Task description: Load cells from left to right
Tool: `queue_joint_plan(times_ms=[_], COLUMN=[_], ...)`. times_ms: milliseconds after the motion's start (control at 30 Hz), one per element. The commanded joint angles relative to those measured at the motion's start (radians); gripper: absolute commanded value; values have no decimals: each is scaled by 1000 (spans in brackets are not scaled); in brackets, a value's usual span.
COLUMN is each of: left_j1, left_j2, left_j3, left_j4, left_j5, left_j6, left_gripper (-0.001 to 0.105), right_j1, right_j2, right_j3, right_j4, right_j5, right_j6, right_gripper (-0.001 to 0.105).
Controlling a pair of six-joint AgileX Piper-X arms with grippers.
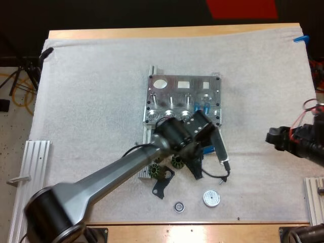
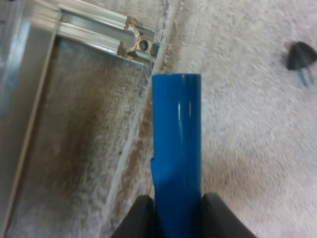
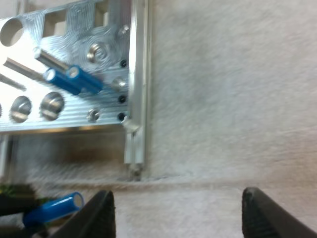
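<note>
The metal fixture lies mid-mat, with two blue cells standing in its right part. My left gripper hovers just off the fixture's near right corner. In the left wrist view it is shut on a blue cell, whose free end points at the fixture's rail end. My right gripper waits over bare mat to the right. Its fingers stand wide apart around nothing, facing the fixture, the two loaded cells and the held cell.
Near the front of the mat lie two dark green toothed parts, a black bracket, a small ring and a white disc. A small black knob rests on the mat. Aluminium rails flank the mat.
</note>
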Motion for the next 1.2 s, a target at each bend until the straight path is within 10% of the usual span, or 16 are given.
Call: queue_joint_plan(times_ms=[0, 333, 1167], left_j1=[-1, -1, -1], left_j2=[-46, -209, -241], left_j3=[10, 21, 21], left_j4=[7, 28, 32], left_j5=[-7, 3, 46], left_j6=[8, 22, 30], left_gripper=[0, 0, 0], right_j1=[-42, -117, 111], right_j2=[10, 136, 383], right_j3=[-7, -5, 6], right_j4=[6, -1, -101], right_j5=[-104, -583, -851], right_j6=[-51, -229, -339], right_gripper=[55, 55, 55])
